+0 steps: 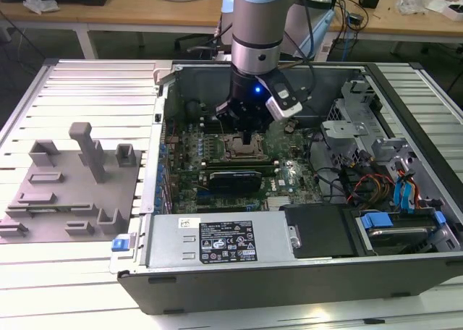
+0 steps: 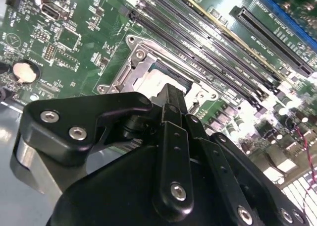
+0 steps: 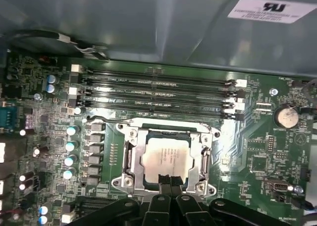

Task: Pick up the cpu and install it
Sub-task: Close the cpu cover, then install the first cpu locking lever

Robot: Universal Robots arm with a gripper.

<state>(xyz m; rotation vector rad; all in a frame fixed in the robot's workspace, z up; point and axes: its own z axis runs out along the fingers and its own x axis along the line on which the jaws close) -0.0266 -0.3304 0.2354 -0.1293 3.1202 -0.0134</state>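
The cpu (image 3: pixel 166 155) is a flat silvery square lying level inside the metal-framed socket (image 3: pixel 130 151) on the green motherboard. A strip of the cpu (image 2: pixel 157 80) also shows past the finger in the second wrist view. My gripper (image 3: pixel 169 178) hangs straight over the socket edge, its two black fingertips pressed together at the cpu's near rim with nothing between them. In the exterior view the gripper (image 1: pixel 249 136) reaches down into the open computer case right above the socket (image 1: pixel 241 148).
Memory slots (image 3: pixel 158 89) run along one side of the socket, with the case wall (image 3: pixel 148 23) beyond. A black card (image 1: pixel 233 179) and the power supply (image 1: pixel 217 239) lie nearer the front. Grey plastic blocks (image 1: pixel 69 192) sit at the exterior view's left, drive bays and cables (image 1: pixel 394 192) at its right.
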